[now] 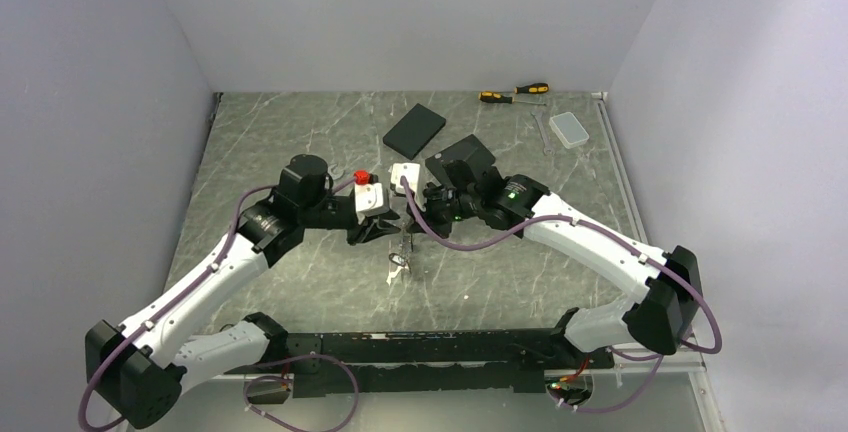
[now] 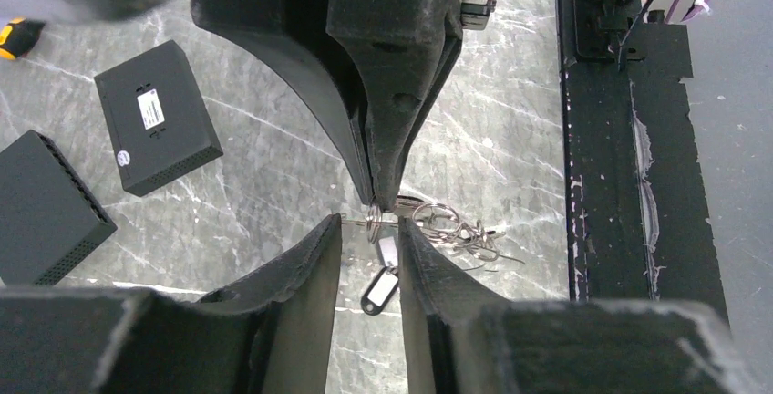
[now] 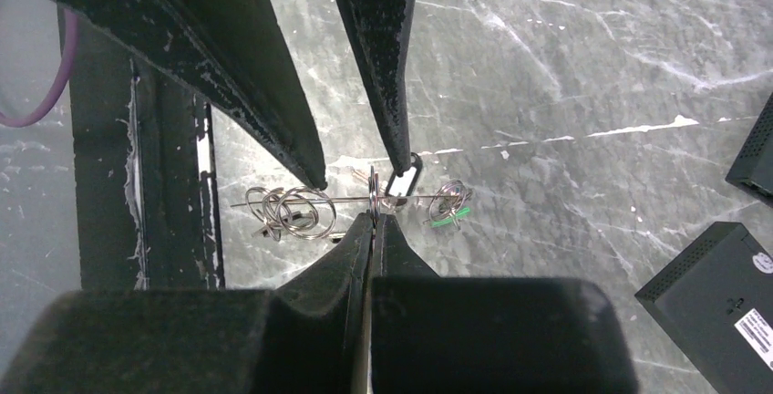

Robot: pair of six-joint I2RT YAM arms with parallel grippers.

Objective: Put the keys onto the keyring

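The keyring (image 3: 351, 199) shows edge-on as a thin wire (image 2: 354, 222) running level across both sets of fingertips. A bunch of keys on small rings (image 2: 451, 227) hangs at one end (image 3: 292, 210). A green-tagged key (image 3: 449, 215) is at the other end. My right gripper (image 3: 376, 218) is shut on a small split ring threaded on the wire. A black key tag with a white label (image 2: 381, 286) dangles from that ring. My left gripper (image 2: 367, 225) faces it with jaws apart, one on each side of the ring. In the top view both grippers (image 1: 375, 230) (image 1: 418, 214) meet above the hanging keys (image 1: 400, 262).
Two black boxes (image 1: 414, 129) (image 1: 460, 157) lie behind the grippers. A white device with a red button (image 1: 370, 192) sits by the left wrist. Yellow-and-black screwdrivers (image 1: 515, 93), a wrench (image 1: 541, 132) and a clear plastic box (image 1: 571, 130) are at the back right. The black base rail (image 1: 430, 347) runs along the near edge.
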